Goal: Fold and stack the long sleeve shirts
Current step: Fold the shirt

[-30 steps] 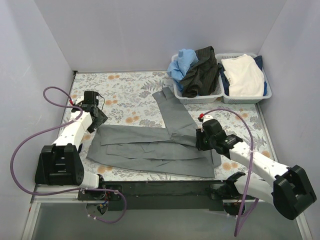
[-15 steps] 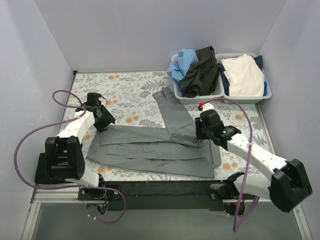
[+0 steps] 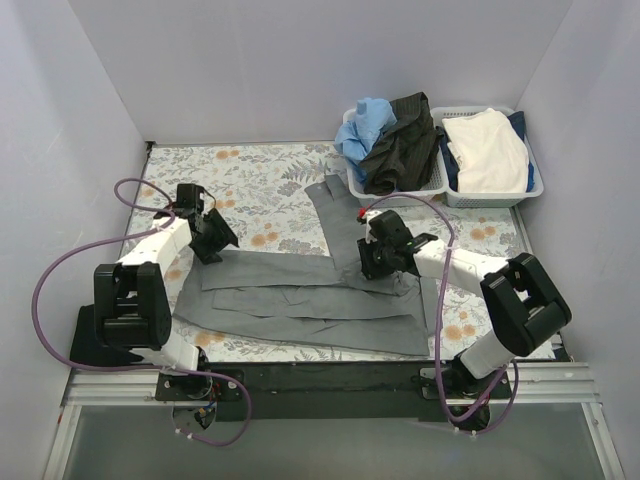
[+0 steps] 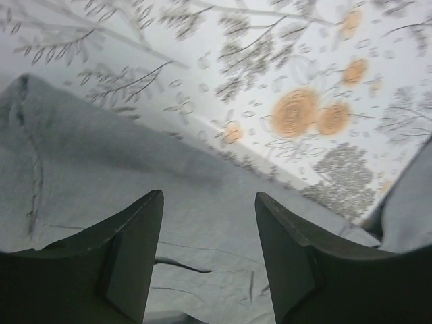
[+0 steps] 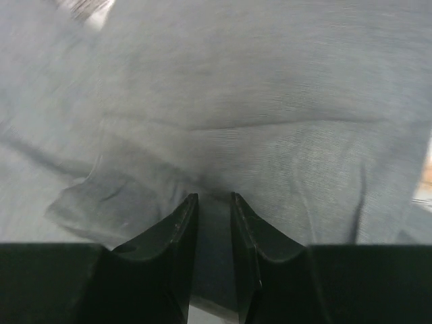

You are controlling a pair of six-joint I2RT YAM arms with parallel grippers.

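The mid-grey long sleeve shirt [image 3: 300, 295] lies flat across the near table, folded lengthwise. One sleeve [image 3: 340, 210] angles toward the back. My left gripper [image 3: 218, 240] hovers open over the shirt's upper left corner. In the left wrist view its jaws [image 4: 209, 194] stand wide apart above the grey cloth [image 4: 135, 148], with nothing between them. My right gripper [image 3: 368, 262] sits where the sleeve meets the body. In the right wrist view it [image 5: 214, 196] is narrowed onto a dark fold of the grey shirt [image 5: 270, 101]. The black shirt [image 3: 400, 140] lies heaped in the left basket.
Two white lattice baskets stand at the back right. The left basket [image 3: 400, 198] also holds a blue cloth [image 3: 365, 125], and the right basket [image 3: 500, 198] holds a white garment [image 3: 485, 150]. The flowered tablecloth [image 3: 250, 175] shows behind the grey shirt. Purple cables loop beside both arms.
My right gripper has slid left along the grey shirt to the base of the sleeve. My left gripper has swung right and down over the shirt's upper left corner.
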